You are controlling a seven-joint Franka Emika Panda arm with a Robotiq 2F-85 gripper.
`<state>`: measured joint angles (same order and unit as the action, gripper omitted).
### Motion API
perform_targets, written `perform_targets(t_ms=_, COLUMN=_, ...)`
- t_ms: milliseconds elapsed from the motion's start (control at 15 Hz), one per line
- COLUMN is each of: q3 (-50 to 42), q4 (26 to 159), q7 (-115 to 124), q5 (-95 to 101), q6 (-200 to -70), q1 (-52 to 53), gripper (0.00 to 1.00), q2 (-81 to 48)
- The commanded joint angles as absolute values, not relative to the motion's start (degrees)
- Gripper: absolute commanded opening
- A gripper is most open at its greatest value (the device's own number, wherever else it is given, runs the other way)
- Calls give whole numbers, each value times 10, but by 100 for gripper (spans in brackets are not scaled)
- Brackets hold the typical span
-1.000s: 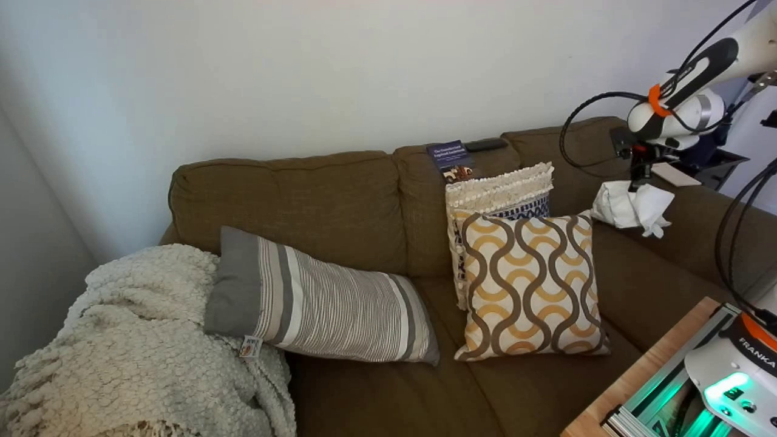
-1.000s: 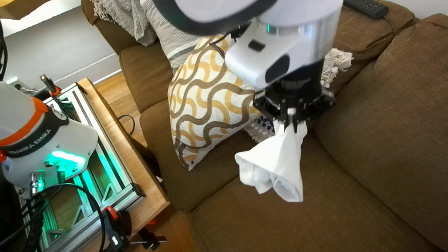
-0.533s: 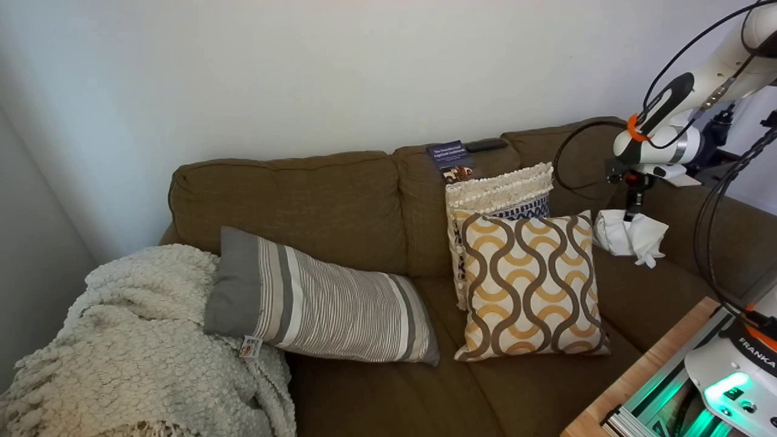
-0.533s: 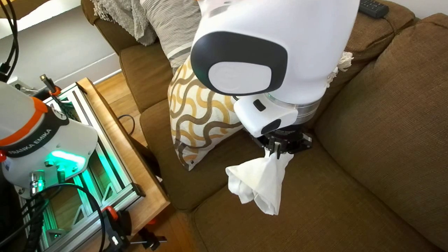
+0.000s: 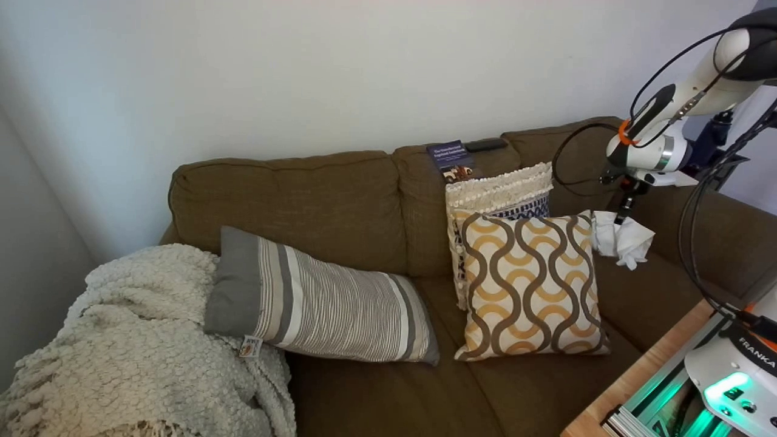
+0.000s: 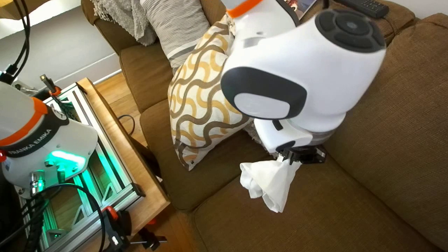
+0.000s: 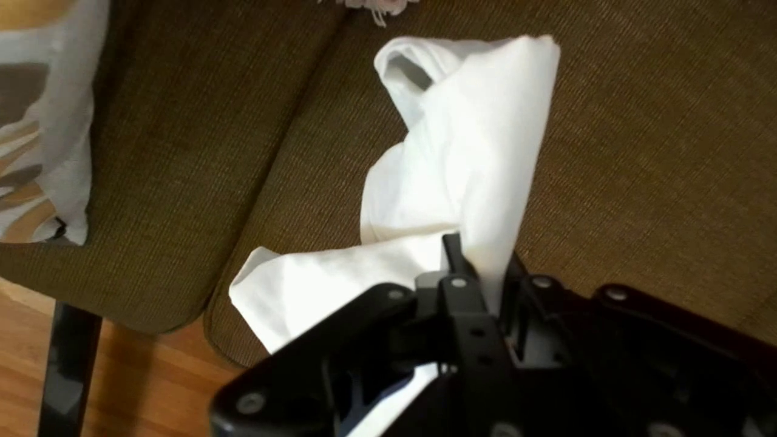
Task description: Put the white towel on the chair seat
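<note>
The white towel hangs bunched from my gripper, over the brown sofa seat. In the other exterior picture the towel hangs beside the patterned pillow, under the gripper. In the wrist view my gripper is shut on a fold of the towel, with cloth spreading forward and to the left of the fingers. The sofa seat lies below the towel. I cannot tell whether the towel's lower edge touches the seat. No separate chair shows.
A yellow-and-brown patterned pillow leans next to the towel, with a fringed pillow behind it. A striped pillow and a blanket lie farther left. A book and remote rest on the backrest. The robot's wooden table stands in front.
My gripper has come down with the towel toward the sofa seat, then shifted a little sideways toward the patterned pillow in an exterior view. The towel stays held. Pillows and blanket have not moved.
</note>
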<state>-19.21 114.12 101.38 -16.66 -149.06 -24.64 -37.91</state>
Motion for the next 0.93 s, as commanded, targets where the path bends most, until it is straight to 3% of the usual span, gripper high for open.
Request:
perform_targets(t_ms=0, q3=-191, q4=1002, q7=982, q5=-179, q6=-1454, q1=-275, gripper=3, q2=-491)
perform_targets(t_ms=733, q3=-211, q4=741, q7=1081, q5=-172, q6=-1406, q1=-247, gripper=3, q2=-664)
perform_targets(t_ms=800, q3=-207, q4=722, q7=1088, q5=-170, q6=-1384, q1=-250, gripper=37, q2=-674)
perform_targets(t_ms=867, q3=-206, q4=711, q7=1096, q5=-166, q6=-1368, q1=-250, gripper=38, q2=-680)
